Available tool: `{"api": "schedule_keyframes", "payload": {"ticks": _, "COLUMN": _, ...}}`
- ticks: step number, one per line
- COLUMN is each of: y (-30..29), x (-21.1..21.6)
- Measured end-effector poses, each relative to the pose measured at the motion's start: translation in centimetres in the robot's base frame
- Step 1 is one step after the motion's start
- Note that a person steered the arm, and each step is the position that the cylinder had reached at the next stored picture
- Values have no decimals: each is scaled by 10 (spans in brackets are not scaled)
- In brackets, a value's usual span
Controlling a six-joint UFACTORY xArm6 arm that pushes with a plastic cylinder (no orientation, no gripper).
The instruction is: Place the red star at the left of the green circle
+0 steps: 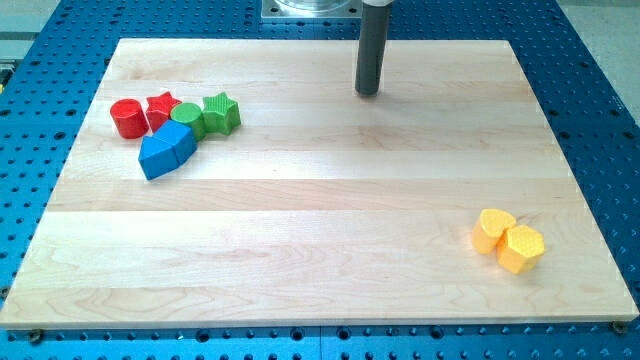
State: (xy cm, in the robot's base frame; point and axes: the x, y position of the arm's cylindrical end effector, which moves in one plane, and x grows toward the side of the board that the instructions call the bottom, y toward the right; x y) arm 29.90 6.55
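Observation:
The red star (162, 107) lies near the view's upper left of the wooden board, touching the green circle (186, 115) on that circle's left. A red cylinder (128, 118) sits just left of the star. A green star (221, 113) touches the circle's right side. A blue block (167, 150) with a pointed end lies just below the circle. My tip (368, 93) stands near the view's top centre, far to the right of this cluster and touching no block.
Two yellow blocks lie at the view's lower right: a rounded one (493, 229) and a hexagon (521, 248), touching each other. The wooden board (320, 280) rests on a blue perforated table (600, 110).

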Motion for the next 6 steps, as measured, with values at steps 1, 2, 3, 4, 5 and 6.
{"api": "schedule_keyframes", "payload": {"ticks": 1, "y": -68, "x": 8}}
{"api": "schedule_keyframes", "payload": {"ticks": 2, "y": -185, "x": 8}}
{"api": "schedule_keyframes", "payload": {"ticks": 3, "y": -253, "x": 24}}
{"api": "schedule_keyframes", "payload": {"ticks": 4, "y": -278, "x": 49}}
{"api": "schedule_keyframes", "payload": {"ticks": 5, "y": -302, "x": 53}}
{"api": "schedule_keyframes", "payload": {"ticks": 6, "y": -293, "x": 62}}
